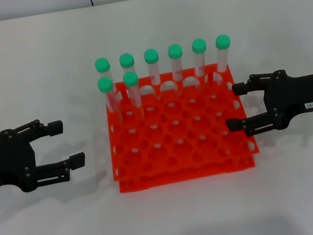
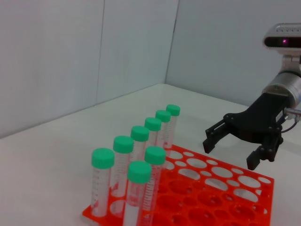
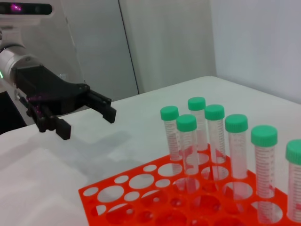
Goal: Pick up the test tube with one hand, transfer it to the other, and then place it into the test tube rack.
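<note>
Head view: the orange rack (image 1: 179, 149) sits mid-frame on the white counter (image 1: 55, 229), with eight green-capped tubes standing upright in it.
Tubes: six fill the back row, two stand in the next row at the left; the front-left test tube (image 1: 108, 98) is nearest the left gripper. No loose tube shows on the counter.
Handling: a tube looks light, stiff and smooth, probably slippery plastic; a hold just under the cap seems safest.
Left gripper (image 1: 68, 143): at the frame's left edge, low beside the rack, apart from it, fingers spread and empty.
Right gripper (image 1: 235, 107): at the rack's right edge, fingers spread, holding nothing.
</note>
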You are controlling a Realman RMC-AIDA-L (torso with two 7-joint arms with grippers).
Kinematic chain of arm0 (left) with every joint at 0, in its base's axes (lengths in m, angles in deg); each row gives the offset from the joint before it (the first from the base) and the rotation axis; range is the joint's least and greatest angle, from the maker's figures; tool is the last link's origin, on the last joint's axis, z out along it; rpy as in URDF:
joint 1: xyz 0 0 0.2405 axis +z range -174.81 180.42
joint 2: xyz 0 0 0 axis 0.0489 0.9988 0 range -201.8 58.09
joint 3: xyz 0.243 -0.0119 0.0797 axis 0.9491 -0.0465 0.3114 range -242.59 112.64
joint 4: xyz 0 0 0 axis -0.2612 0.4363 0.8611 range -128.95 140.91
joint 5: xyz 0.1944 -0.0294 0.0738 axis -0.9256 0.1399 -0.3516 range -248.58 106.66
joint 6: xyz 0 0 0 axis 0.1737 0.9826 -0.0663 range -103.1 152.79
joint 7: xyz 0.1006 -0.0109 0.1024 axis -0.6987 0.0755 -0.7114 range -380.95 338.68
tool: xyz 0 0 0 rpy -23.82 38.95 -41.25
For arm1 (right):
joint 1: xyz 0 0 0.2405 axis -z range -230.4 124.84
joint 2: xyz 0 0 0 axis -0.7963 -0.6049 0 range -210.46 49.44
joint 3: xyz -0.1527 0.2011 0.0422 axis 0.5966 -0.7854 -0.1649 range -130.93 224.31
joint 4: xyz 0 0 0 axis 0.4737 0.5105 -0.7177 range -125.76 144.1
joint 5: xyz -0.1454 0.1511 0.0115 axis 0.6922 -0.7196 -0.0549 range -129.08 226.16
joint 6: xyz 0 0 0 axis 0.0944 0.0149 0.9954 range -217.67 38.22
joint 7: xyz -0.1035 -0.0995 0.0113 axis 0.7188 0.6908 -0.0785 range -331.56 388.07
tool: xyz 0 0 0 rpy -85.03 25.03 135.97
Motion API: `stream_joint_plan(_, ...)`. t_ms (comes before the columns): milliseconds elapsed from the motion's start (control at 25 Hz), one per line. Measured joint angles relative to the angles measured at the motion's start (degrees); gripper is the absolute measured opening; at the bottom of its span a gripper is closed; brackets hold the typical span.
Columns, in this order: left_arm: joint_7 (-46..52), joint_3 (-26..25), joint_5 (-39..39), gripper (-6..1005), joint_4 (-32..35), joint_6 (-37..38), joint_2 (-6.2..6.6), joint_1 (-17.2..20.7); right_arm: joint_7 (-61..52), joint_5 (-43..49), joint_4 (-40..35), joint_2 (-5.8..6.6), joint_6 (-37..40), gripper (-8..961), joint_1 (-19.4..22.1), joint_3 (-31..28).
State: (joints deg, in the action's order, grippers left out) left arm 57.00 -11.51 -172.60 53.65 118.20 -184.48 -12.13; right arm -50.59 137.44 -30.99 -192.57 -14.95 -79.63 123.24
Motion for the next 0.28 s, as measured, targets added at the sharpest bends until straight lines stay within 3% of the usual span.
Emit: stream_joint_plan(280, 0.0, -0.2, 0.0, 886, 0.0, -0.1, -0.18, 0.0, 0.2, 0.0, 0.0, -0.01, -0.4, 875, 0.0, 0.0)
